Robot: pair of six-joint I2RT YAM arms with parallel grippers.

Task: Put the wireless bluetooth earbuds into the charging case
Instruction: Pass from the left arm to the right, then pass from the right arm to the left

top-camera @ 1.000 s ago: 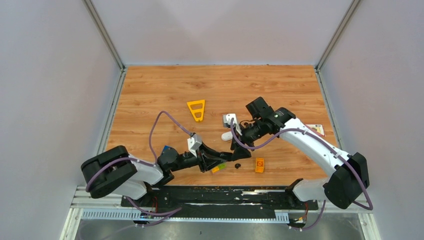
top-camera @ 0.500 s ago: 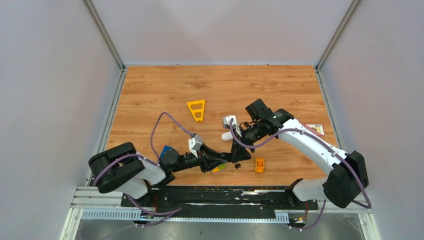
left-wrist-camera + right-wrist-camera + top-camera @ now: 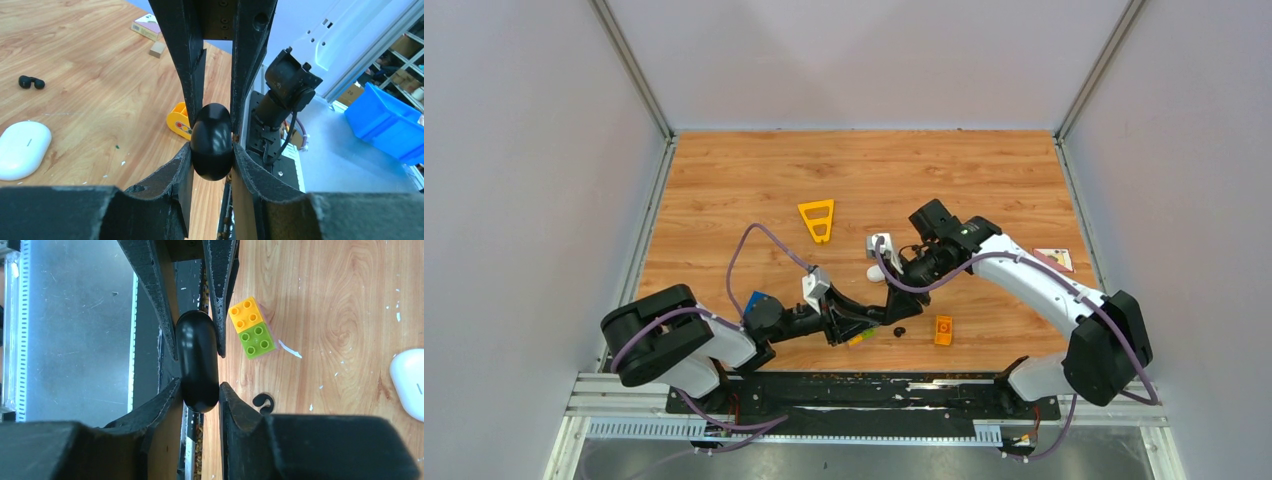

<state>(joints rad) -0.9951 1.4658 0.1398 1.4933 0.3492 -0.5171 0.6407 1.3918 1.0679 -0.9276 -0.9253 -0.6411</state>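
A glossy black capsule-shaped piece (image 3: 211, 142) (image 3: 197, 360) hangs above the table's near edge, pinched from opposite ends by both grippers. My left gripper (image 3: 211, 150) (image 3: 874, 317) is shut on it. My right gripper (image 3: 199, 390) (image 3: 898, 292) reaches in from the other side, its fingers pressed against the piece's flanks. The white oval charging case (image 3: 876, 272) (image 3: 22, 150) (image 3: 410, 385) lies closed on the wood beside the right gripper. A small black earbud (image 3: 899, 331) (image 3: 31, 81) (image 3: 263, 403) lies loose on the table close by.
An orange and yellow-green brick (image 3: 251, 327) (image 3: 861, 338) sits under the left fingers. An orange brick (image 3: 943, 330) lies to the right. A yellow triangle (image 3: 816, 220) is farther back. A small card (image 3: 1054, 260) rests at the right edge.
My right gripper has moved down and left toward the left gripper and closed onto the black piece. The left gripper has kept its grip and barely shifted.
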